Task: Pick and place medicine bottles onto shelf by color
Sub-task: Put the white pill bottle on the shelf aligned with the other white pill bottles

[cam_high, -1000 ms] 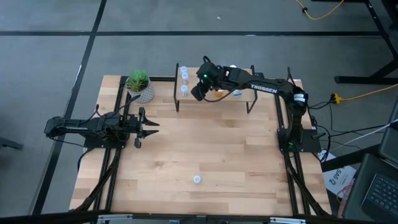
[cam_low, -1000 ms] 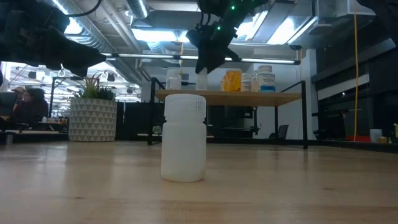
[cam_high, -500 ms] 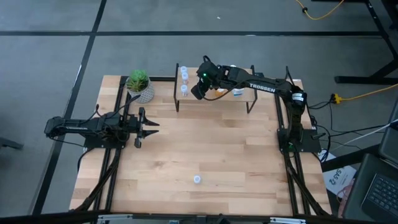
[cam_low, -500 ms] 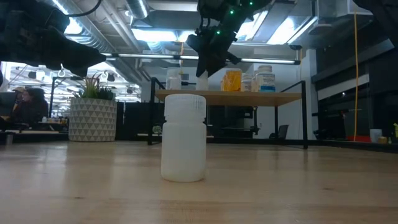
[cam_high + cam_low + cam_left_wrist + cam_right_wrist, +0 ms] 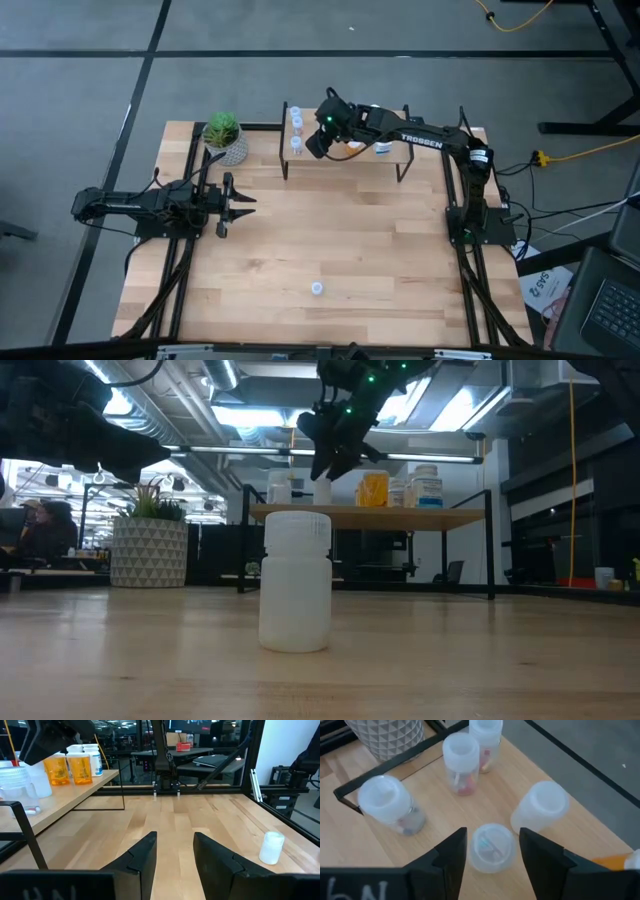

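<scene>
Above the left end of the shelf (image 5: 345, 152), the right hand (image 5: 316, 143) hovers over a group of small clear bottles. Compared with one second ago, its fingers have spread: the right wrist view shows them standing apart on either side of a clear bottle (image 5: 492, 847) that now rests upright on the shelf board, with a gap between each finger and the bottle. This indicates that the bottle has just been released, and the placement step for this item appears complete.

Three further clear bottles (image 5: 461, 762) stand near it toward the shelf end, and a white bottle (image 5: 540, 813) stands just beside it. Orange bottles (image 5: 69, 767) occupy the shelf farther along. The arm position has changed little over the last second; the hand has shifted slightly and the fingers have moved.

One bottle (image 5: 316, 289) remains on the tabletop (image 5: 330, 240), well apart from the shelf, near the front edge. In the low view it stands upright (image 5: 295, 581) and looks white.

The left hand (image 5: 237, 203) waits well above the left side of the tabletop, its fingers apart and holding nothing.

Next requirement, as judged: retract the right hand upward clear of the neighbouring bottles, then fetch the remaining bottle.
</scene>
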Robot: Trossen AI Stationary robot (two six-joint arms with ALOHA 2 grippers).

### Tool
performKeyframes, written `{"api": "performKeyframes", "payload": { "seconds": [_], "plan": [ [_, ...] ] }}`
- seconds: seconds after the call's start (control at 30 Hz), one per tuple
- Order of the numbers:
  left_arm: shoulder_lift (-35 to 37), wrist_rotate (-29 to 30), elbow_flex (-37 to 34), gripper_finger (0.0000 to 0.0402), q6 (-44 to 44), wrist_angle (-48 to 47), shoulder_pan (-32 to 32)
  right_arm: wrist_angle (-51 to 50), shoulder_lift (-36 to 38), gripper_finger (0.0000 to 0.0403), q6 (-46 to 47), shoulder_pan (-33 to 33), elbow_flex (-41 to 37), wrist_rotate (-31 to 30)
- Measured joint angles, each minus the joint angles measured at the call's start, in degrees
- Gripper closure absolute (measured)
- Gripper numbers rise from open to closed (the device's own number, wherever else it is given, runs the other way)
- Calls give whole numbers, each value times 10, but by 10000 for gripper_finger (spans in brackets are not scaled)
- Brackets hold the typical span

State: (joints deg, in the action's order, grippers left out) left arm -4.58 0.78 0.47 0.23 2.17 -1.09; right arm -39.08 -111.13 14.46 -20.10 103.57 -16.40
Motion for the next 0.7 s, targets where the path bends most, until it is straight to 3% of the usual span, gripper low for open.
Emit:
{"api": "performKeyframes", "payload": {
  "seconds": [0.23, 0.37, 0.5, 0.7],
  "plan": [
    [0, 0, 0, 280, 0, 0, 0, -10, 1, 218, 3, 0, 52, 7],
    [0, 0, 0, 280, 0, 0, 0, -89, 4, 218, 48, 13, 120, 125],
    [0, 0, 0, 280, 0, 0, 0, -146, 4, 217, 47, 76, 157, 241],
    [0, 0, 0, 280, 0, 0, 0, -200, 5, 217, 19, 200, 146, 249]
  ]
}}
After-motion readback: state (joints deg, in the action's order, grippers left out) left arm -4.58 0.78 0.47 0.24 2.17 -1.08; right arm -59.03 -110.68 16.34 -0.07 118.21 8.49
